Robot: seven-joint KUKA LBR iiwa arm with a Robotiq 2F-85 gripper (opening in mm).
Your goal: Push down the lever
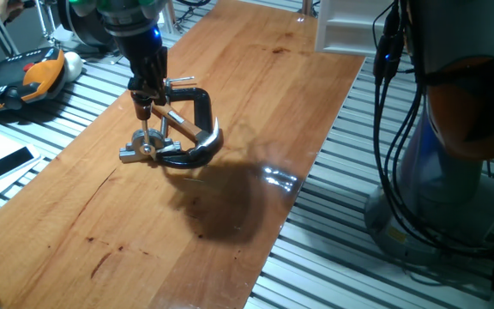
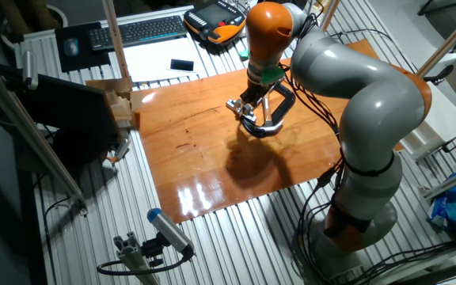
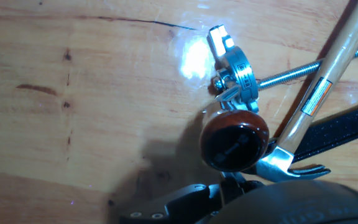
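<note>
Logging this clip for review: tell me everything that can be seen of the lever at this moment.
The lever is a thin silver metal rod standing roughly upright, topped by a glossy dark red-brown knob. Its foot is hinged on a silver fitting resting on the wooden table, beside a black C-clamp and a wooden-handled hammer. The gripper sits right at the knob; whether its fingers actually touch it cannot be told. The lever does not look pushed down yet.

Lever's dark red-brown knob (image 3: 234,139) close to camera, silver fitting (image 3: 234,73) behind, wooden hammer handle (image 3: 325,82) at right
</note>
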